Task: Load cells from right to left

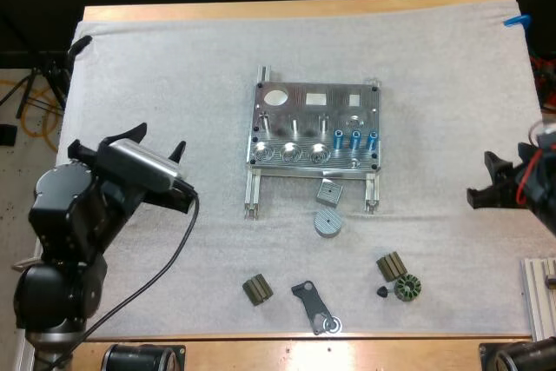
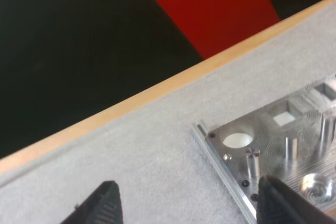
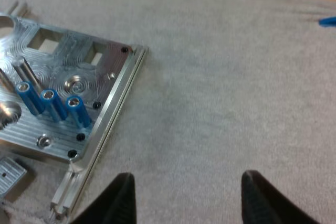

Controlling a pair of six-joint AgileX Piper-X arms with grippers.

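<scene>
The metal fixture sits mid-mat, with three blue cylinders standing upright at its right front. In the right wrist view the blue cylinders stand near the fixture's right edge. My left gripper hovers open well left of the fixture; its fingertips frame bare mat beside the fixture's left corner. My right gripper is open at the mat's right side, holding nothing, its fingers apart over bare mat.
Loose parts lie in front of the fixture: a grey square block, a grey round disc, two olive ribbed pieces, a green gear-like part and a dark bracket. An aluminium rail lies at the right front.
</scene>
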